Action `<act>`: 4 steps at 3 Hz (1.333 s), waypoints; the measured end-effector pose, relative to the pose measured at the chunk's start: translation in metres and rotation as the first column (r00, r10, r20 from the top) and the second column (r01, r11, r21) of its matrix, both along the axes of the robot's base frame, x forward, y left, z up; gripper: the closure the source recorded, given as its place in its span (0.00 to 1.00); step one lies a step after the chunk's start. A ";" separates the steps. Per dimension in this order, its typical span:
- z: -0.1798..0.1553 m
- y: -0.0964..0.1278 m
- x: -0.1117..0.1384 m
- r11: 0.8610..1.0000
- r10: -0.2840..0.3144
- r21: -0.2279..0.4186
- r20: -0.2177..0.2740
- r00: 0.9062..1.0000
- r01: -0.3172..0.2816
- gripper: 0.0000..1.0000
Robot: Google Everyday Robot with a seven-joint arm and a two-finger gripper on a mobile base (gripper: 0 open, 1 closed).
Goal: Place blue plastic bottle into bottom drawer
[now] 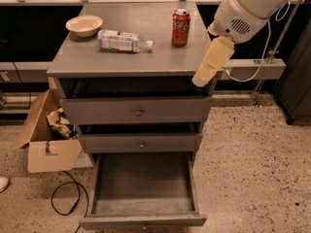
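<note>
The blue plastic bottle (121,40) lies on its side on the grey cabinet top (146,57), cap pointing right, left of centre. The bottom drawer (143,186) is pulled out wide open and holds nothing. My gripper (200,79) hangs from the white arm at the upper right, pointing down-left over the cabinet top's front right corner. It holds nothing and is well to the right of the bottle.
A red soda can (181,27) stands right of the bottle. A cream bowl (84,24) sits at the back left. The top drawer (138,111) and middle drawer (141,143) are pushed in. A cardboard box (46,142) and a black cable (65,200) lie on the floor at the left.
</note>
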State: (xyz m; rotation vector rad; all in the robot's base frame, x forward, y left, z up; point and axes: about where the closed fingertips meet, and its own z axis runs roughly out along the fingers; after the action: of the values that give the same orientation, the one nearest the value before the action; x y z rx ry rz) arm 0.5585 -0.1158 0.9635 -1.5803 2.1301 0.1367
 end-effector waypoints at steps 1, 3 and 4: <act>-0.002 0.003 0.005 1.000 0.005 0.017 0.005 1.000 -0.005 0.00; -0.008 0.044 0.090 0.996 0.010 0.084 0.062 0.998 -0.015 0.00; -0.013 0.069 0.129 0.994 -0.044 0.106 0.074 0.996 0.036 0.00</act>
State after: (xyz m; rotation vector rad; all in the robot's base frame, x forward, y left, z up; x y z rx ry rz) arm 0.6872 -0.0469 0.9509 -1.4591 2.0597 0.1695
